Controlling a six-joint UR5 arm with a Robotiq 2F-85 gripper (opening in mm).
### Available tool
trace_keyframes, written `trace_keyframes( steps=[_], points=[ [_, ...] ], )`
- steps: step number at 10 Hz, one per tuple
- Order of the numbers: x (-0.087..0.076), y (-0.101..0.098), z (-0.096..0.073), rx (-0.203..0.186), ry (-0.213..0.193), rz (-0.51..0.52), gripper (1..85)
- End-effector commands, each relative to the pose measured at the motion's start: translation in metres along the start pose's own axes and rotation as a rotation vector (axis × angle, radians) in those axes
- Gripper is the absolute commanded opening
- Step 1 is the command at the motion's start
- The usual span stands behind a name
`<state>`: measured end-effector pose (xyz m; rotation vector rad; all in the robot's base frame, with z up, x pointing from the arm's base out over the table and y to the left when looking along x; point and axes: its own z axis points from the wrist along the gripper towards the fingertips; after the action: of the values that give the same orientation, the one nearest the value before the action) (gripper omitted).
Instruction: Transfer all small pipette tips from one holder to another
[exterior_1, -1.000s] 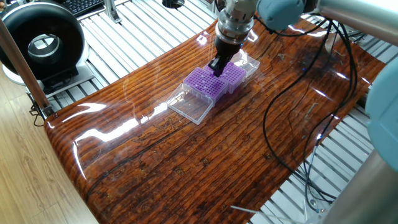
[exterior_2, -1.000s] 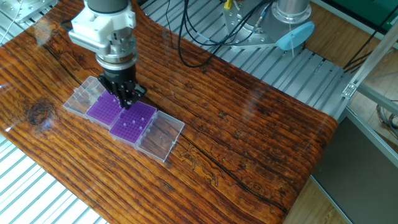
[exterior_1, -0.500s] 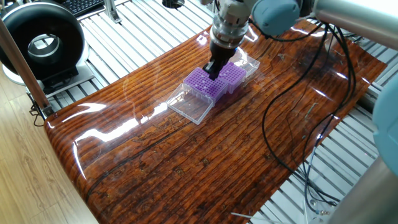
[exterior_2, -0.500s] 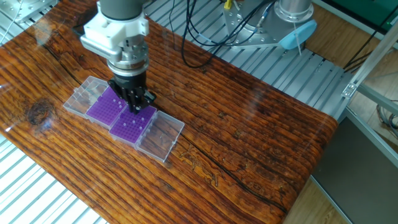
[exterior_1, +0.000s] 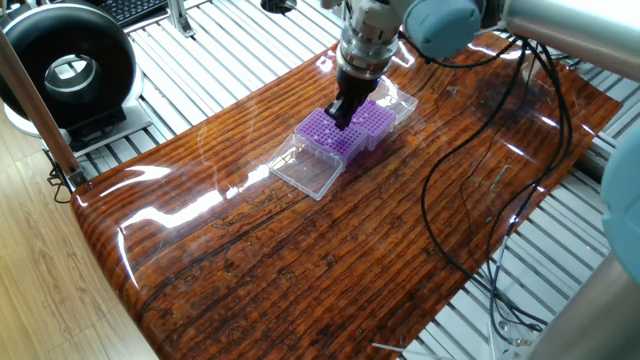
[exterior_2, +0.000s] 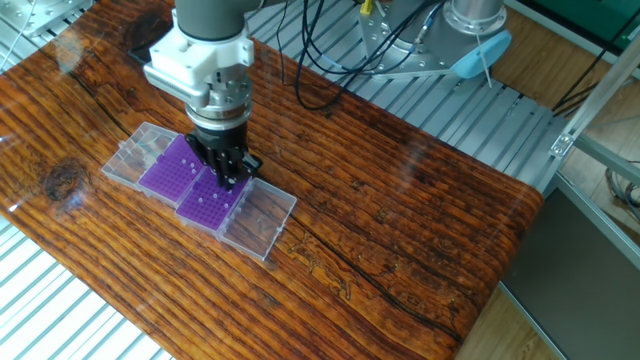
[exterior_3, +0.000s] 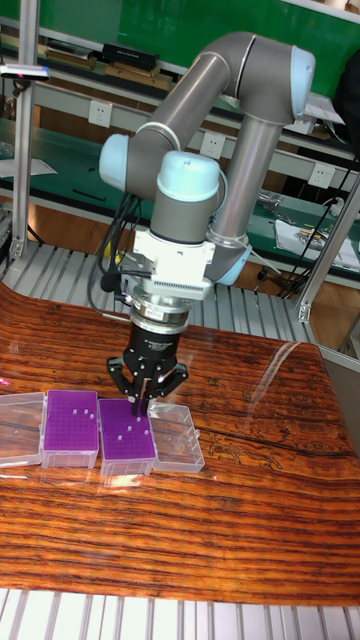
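Two purple racks are sitting side by side on the wooden table (exterior_2: 400, 200), each in a clear box with its lid lying open flat on the outer side. Rack nearer the arm's base (exterior_3: 126, 437) is showing several small white tips in its grid; other rack (exterior_3: 71, 428) is showing several too. Gripper (exterior_3: 145, 398) is hanging just above the first rack, pointing straight down, fingers drawn close together. Cannot tell whether a tip is being pinched between them. Black cable (exterior_1: 450, 180) is hanging from the arm.
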<state>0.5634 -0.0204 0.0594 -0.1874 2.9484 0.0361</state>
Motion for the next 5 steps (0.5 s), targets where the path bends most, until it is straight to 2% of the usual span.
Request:
trace_keyframes(
  steps=[1,5],
  points=[
    [-0.0025,0.0061,0.0049,-0.008,-0.016,0.012,18.7],
    [-0.0016,0.0036,0.0064,-0.001,-0.012,0.001,18.7]
  ],
)
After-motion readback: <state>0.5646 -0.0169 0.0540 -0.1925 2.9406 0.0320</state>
